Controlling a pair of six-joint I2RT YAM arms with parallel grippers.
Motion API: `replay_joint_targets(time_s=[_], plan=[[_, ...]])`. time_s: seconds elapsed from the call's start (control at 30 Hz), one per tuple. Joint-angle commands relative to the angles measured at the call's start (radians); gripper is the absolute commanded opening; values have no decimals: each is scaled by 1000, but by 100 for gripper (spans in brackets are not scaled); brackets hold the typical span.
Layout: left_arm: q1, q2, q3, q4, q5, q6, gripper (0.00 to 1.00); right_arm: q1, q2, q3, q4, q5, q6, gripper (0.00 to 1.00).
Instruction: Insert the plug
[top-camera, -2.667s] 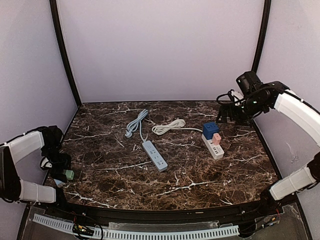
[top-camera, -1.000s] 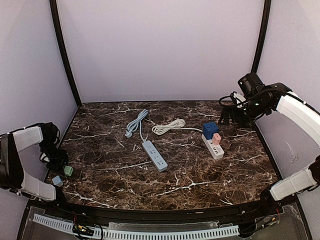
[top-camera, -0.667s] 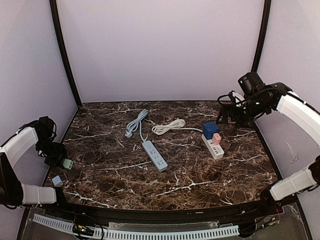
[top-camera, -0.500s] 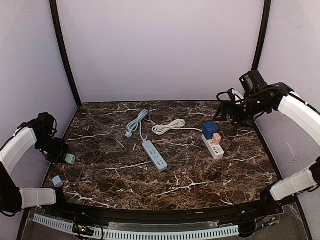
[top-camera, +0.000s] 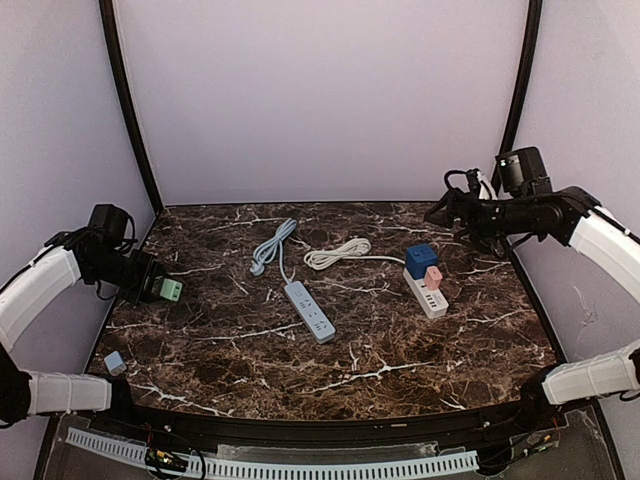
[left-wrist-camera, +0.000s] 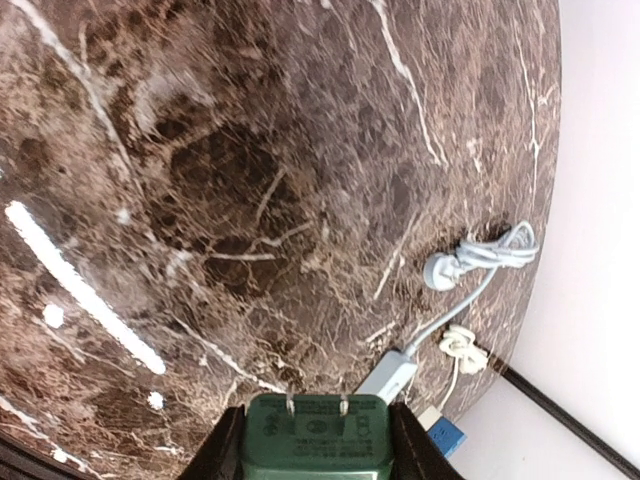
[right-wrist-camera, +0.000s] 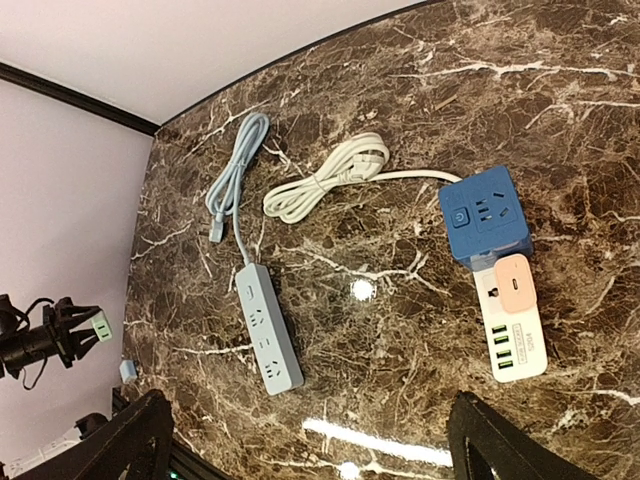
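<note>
A green plug (top-camera: 168, 290) sits clamped in my left gripper (top-camera: 158, 289), held above the table's left side. In the left wrist view its two prongs point out from between the fingers, and the left gripper (left-wrist-camera: 315, 440) is shut on the green plug (left-wrist-camera: 315, 435). A grey-blue power strip (top-camera: 309, 311) lies mid-table with its sockets up, also in view as the strip (right-wrist-camera: 267, 328). My right gripper (top-camera: 440, 212) hovers high at the back right, open and empty, its fingers (right-wrist-camera: 130, 440) wide apart.
A white power strip (top-camera: 430, 297) at the right carries a blue cube adapter (top-camera: 420, 260) and a pink adapter (top-camera: 433, 276). A coiled white cord (top-camera: 337, 253) and a blue cord (top-camera: 272, 245) lie at the back. A small pale-blue block (top-camera: 114, 362) rests near the front-left corner.
My left arm has lifted the green plug from the front-left edge and carried it up and rightward. The right arm has swung up, its gripper shifting slightly left and staying open.
</note>
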Motion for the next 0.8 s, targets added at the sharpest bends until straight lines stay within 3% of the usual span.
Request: replay_joint_targets(time_s=[0.0, 0.17, 0.43, 0.77], plan=[[-94, 26, 12, 111, 58, -87, 1, 20, -38, -20, 125, 73, 66, 95], [-190, 71, 27, 214, 57, -120, 1, 30, -73, -43, 135, 153, 87, 94], [-295, 144, 62, 288, -9, -177, 1, 51, -79, -94, 215, 121, 85, 93], [-447, 231, 74, 478, -111, -396, 1, 122, -68, -140, 348, 145, 180, 92]])
